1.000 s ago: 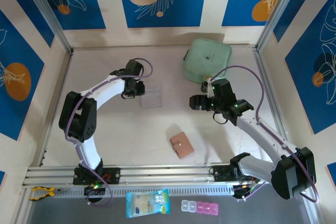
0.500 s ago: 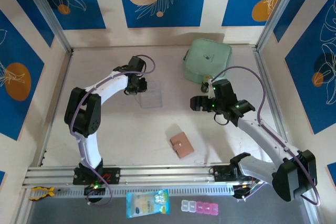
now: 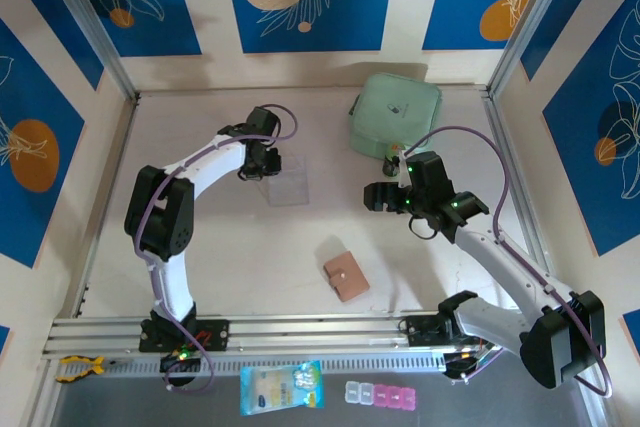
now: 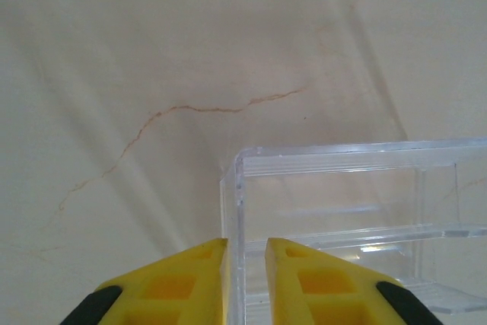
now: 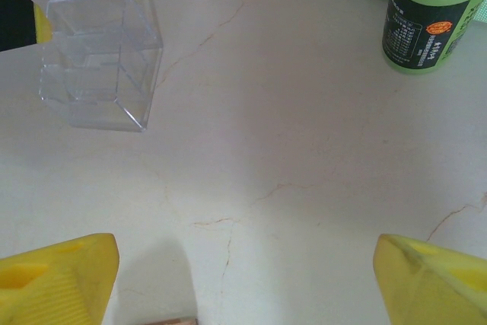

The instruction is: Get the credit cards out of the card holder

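I see the holder (image 3: 346,276) lying shut and flat on the table (image 3: 230,247), well apart from both grippers. Beyond the holder and to its left, my left gripper (image 4: 245,243) has its jaws drawn nearly together, poised over one wall of the clear box (image 4: 350,203). Beyond the holder and slightly to its right, my right gripper (image 5: 243,264) hangs over the table with jaws spread wide and nothing between them; a green bottle (image 5: 426,17) and a mint pouch (image 3: 395,112) sit farther off.
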You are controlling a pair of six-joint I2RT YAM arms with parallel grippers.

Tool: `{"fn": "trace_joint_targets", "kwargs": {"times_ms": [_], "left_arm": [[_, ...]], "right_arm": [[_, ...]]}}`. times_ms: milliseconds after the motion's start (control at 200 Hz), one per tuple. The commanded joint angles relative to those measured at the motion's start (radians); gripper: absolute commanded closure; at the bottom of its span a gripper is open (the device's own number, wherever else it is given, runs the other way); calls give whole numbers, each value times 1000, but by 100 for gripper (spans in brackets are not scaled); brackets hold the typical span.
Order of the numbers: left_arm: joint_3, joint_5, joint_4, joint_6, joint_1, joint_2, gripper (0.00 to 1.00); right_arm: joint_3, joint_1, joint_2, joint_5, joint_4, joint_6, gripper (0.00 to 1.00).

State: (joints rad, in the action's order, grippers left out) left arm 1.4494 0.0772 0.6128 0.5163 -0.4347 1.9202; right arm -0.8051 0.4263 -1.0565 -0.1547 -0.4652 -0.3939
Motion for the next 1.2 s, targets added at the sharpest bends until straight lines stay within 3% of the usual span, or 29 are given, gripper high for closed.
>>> {"fn": "trace_joint_targets", "kwargs": {"times_ms": [0, 820, 1195], "left_arm": [[-6, 10, 54, 2, -17, 4, 78], [-51, 30, 42, 8, -38, -20, 77], [-43, 31, 21, 5, -37, 14, 84]], "right_arm": [[-17, 8, 18, -7, -16, -5, 13], [-23, 10, 21, 1, -22, -15, 13], [-23, 12, 29, -8, -36, -11, 13]]}}
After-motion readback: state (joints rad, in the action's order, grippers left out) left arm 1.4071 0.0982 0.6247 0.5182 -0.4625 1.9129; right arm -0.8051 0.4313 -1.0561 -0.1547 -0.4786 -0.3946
